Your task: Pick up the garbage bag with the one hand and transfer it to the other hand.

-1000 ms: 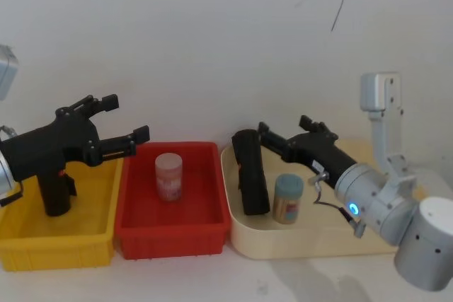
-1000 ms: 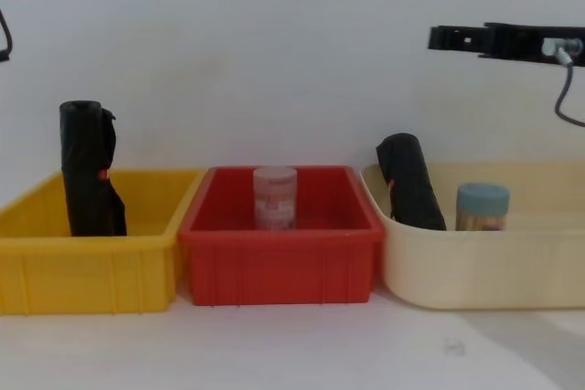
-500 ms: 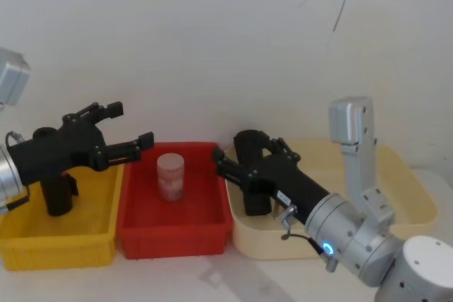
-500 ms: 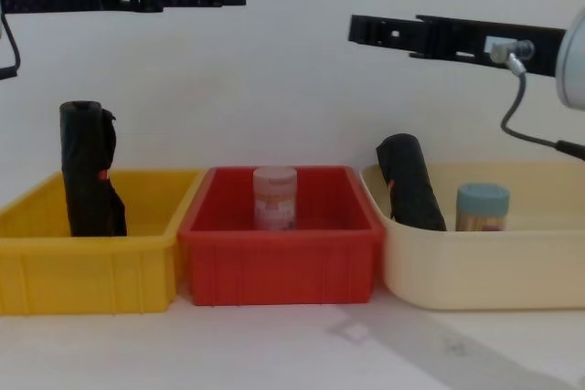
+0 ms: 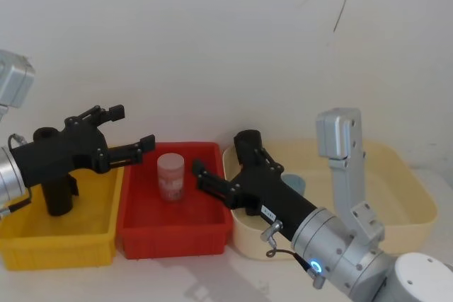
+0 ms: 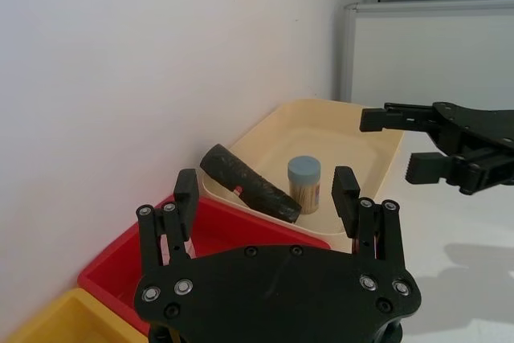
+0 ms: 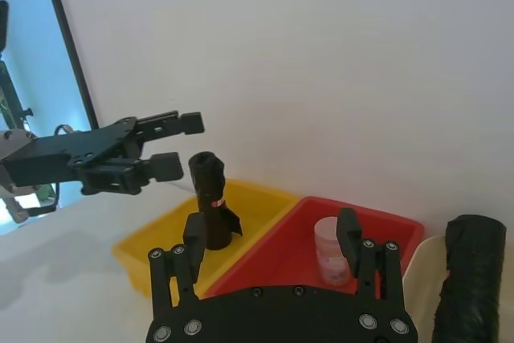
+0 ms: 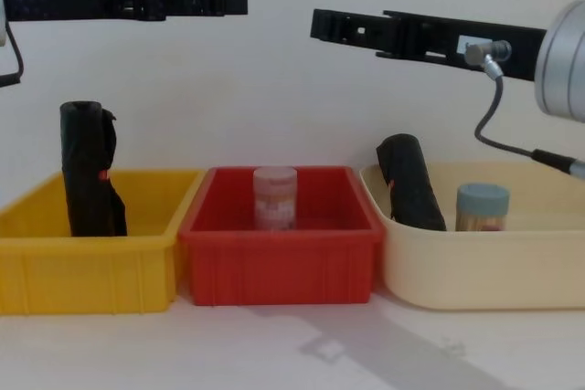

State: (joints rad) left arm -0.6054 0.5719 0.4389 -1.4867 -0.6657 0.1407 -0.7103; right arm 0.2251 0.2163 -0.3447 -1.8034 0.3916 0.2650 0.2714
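The garbage bag [image 8: 409, 182] is seen leaning in the cream tub [image 8: 475, 271], untouched by both grippers.

The smooth black roll is laid tilted against the tub's left wall, just beside a blue-capped jar [image 8: 482, 206] (a small red mark is visible on its side in the left wrist view [image 6: 250, 184]). The right gripper [image 5: 223, 173], on the blue-lit arm, is held in the air above the border of the cream tub and the red bin [image 5: 173, 228], with its fingers spread apart and nothing between them. The left gripper [image 5: 132, 131] is held above the yellow bin [image 5: 56, 242], also with fingers apart and empty. A rumpled black roll [image 8: 90, 171] is stood upright in the yellow bin, and a pink jar [image 8: 275, 197] is placed in the red bin.
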